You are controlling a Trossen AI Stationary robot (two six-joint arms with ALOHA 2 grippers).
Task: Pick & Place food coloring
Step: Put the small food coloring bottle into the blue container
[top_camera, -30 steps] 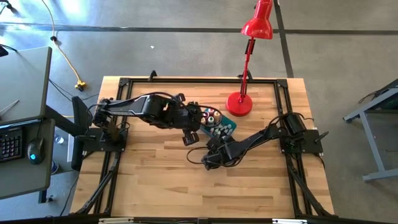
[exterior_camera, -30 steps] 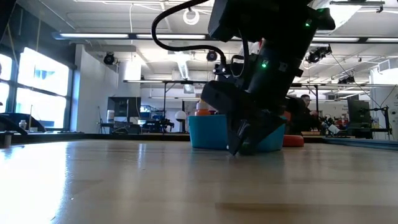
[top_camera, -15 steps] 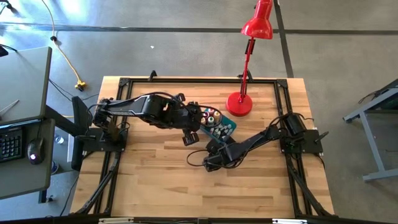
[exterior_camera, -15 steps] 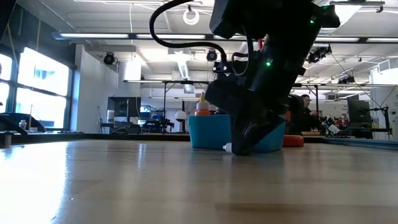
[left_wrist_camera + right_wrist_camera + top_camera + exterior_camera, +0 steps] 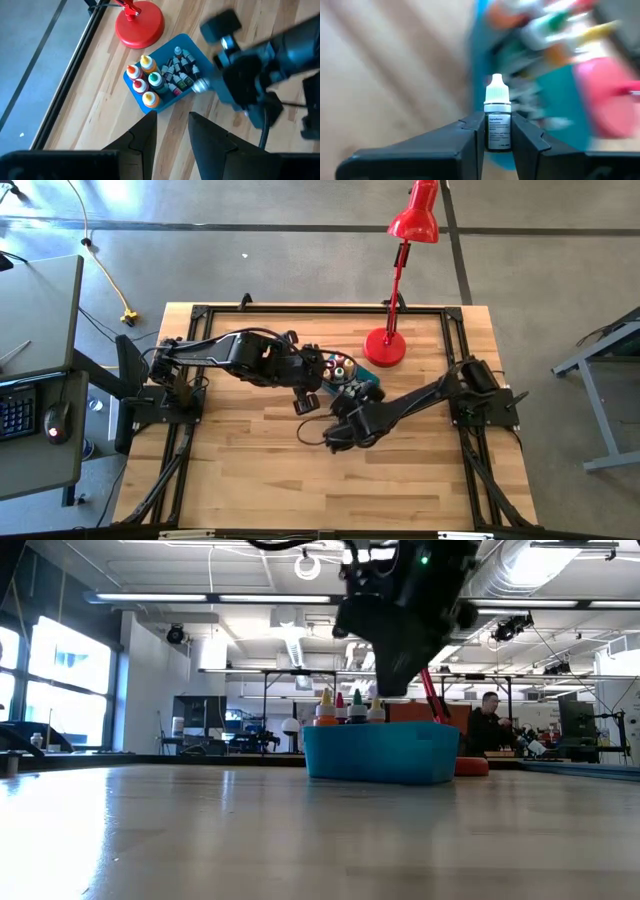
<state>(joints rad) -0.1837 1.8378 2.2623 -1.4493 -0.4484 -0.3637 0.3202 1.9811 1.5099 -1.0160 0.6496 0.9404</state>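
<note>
**Teal tub waiting, one small bottle in our right grip**

Pale wood of the table [image 5: 250, 460] is carrying everything we are working with. We are holding both arms over its middle. Our left gripper [image 5: 170, 131] is hanging above the teal tub [image 5: 170, 97] with its fingers apart and nothing between them. Our right gripper [image 5: 496, 131] is lifting just beside the tub, clear of the table, and its fingers are pinching a small pale dropper bottle [image 5: 497, 120] by the body, white cap pointing away from the wrist.

Behind the tub the red desk lamp [image 5: 398, 275] is standing on its round base. Inside the tub the other food coloring bottles [image 5: 145, 82] are standing: taller ones with red, yellow, green and orange caps at one end, small dark ones packed at the other.

To do this step well, we are judging that we should carry the bottle upright and slowly, bring it over a free gap among the small bottles, lower it past the tub's wall without clipping the caps, and release only once its base is resting.
</note>
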